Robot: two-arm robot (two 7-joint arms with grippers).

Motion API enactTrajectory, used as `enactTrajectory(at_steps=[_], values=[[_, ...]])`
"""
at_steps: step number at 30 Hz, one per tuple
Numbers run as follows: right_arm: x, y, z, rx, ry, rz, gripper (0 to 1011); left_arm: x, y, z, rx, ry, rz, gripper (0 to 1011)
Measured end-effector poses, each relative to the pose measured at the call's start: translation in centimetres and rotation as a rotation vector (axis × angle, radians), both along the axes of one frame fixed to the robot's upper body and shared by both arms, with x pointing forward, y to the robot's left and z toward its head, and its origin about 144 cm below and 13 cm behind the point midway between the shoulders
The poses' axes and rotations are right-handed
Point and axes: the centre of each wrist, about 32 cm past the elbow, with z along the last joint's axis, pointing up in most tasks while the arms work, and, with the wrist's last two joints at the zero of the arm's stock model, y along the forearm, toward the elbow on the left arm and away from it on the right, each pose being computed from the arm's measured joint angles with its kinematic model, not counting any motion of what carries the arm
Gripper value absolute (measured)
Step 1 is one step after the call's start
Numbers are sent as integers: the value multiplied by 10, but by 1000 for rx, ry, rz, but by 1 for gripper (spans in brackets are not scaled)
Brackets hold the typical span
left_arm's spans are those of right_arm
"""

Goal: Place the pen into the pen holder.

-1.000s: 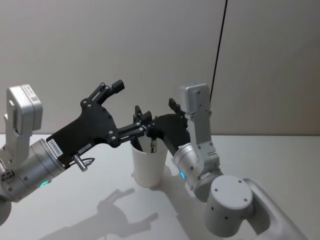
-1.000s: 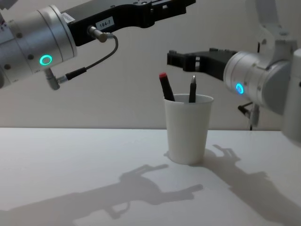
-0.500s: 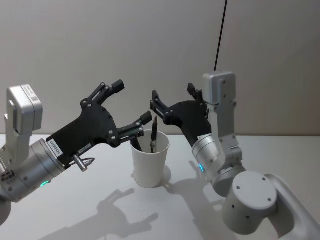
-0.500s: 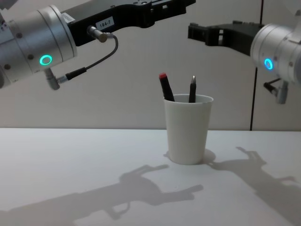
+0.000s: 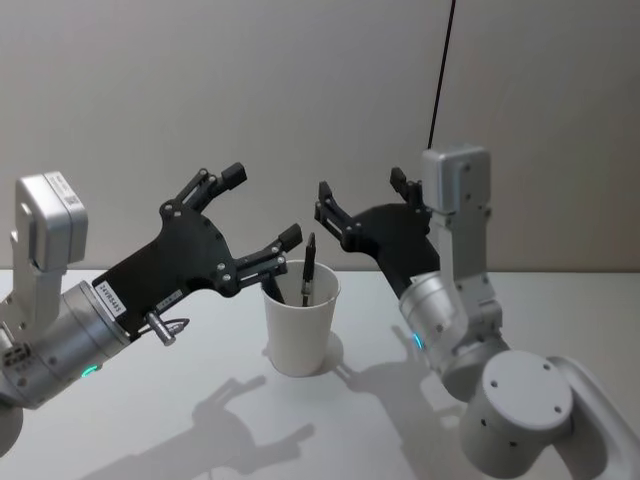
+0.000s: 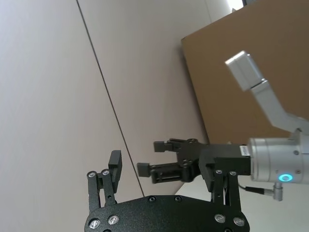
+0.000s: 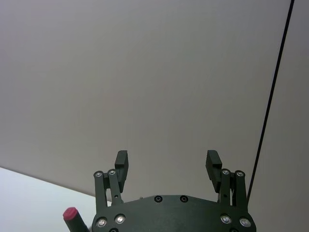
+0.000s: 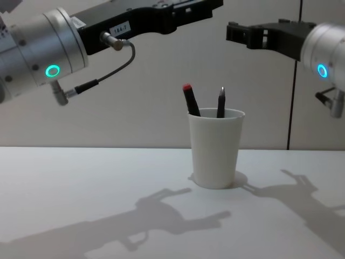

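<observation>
Here the pen [image 8: 221, 102] stands inside the pen holder [image 8: 215, 148], a plain white paper cup near the middle of the worktop [image 8: 81, 183]. The pen's long axis runs nearly upright, its dark tip poking above the rolled rim. Next to it in the same cup leans a second marker with a red cap [image 8: 187, 88], tilted toward the robot's left.

The right hand [image 5: 362, 205] hangs in the air above and to the right of the cup, well clear of the pen, its two fingers spread wide and holding nothing. The pen therefore lies below this hand and to its left, apart from it.

The left hand [image 5: 260, 210] hovers on the opposite side, above and to the left of the cup, also spread wide and empty. From the head view its lower finger sits just beside the cup's rim, so it looks the nearer of the two.

Judging by this layout, the placing appears done; any coming move would likely be a retreat away from the cup.
</observation>
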Motion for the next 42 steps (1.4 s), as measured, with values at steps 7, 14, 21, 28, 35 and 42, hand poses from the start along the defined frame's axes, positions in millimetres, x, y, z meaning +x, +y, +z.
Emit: enactTrajectory(at_steps=[7, 14, 21, 28, 35, 42], values=[[-11, -13, -14, 4, 25, 8, 1001, -6, -1, -8, 8, 43, 56, 1003], [-24, -28, -30, 9, 54, 18, 1001, -15, -4, -18, 22, 97, 135, 1004], [-39, -43, -44, 12, 81, 29, 1001, -25, -6, -28, 38, 148, 221, 1003], [-54, -57, -56, 11, 105, 38, 1001, -36, -8, -39, 61, 198, 319, 1003], [-70, -71, -67, 10, 130, 50, 1001, -46, -11, -48, 82, 237, 406, 1003], [-83, -81, -74, 7, 148, 60, 1001, -58, -13, -58, 110, 273, 508, 1003]])
